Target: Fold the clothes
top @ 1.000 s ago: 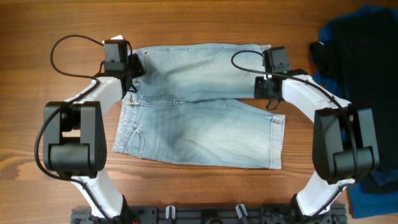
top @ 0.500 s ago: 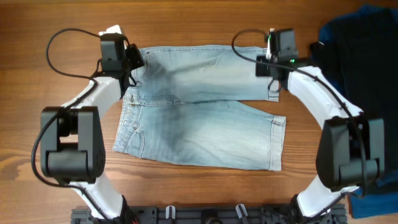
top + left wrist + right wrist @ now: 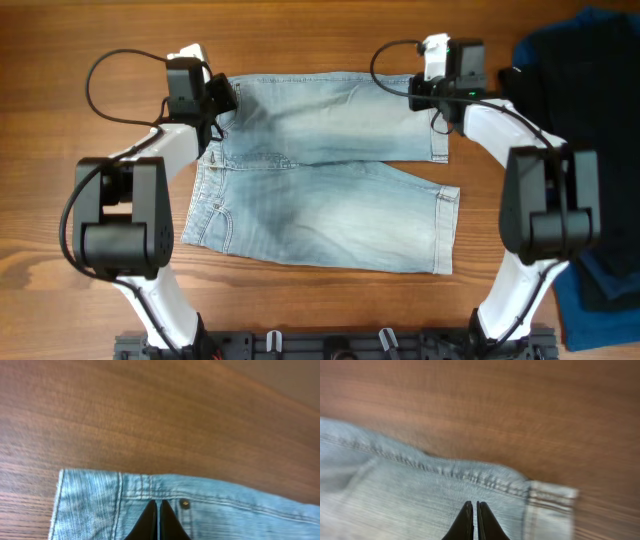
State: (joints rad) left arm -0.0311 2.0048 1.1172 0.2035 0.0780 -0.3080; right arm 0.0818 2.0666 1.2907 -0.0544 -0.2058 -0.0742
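We see the left gripper (image 3: pixel 158 505), jaws clenched, over the waistband corner of the denim shorts (image 3: pixel 320 190) lying flat on the wooden tabletop (image 3: pixel 320 35), the right gripper (image 3: pixel 472 506), jaws clenched, over their hem corner, and right of the shorts a black garment (image 3: pixel 560 110) heaped with a dark blue garment (image 3: pixel 592 40).
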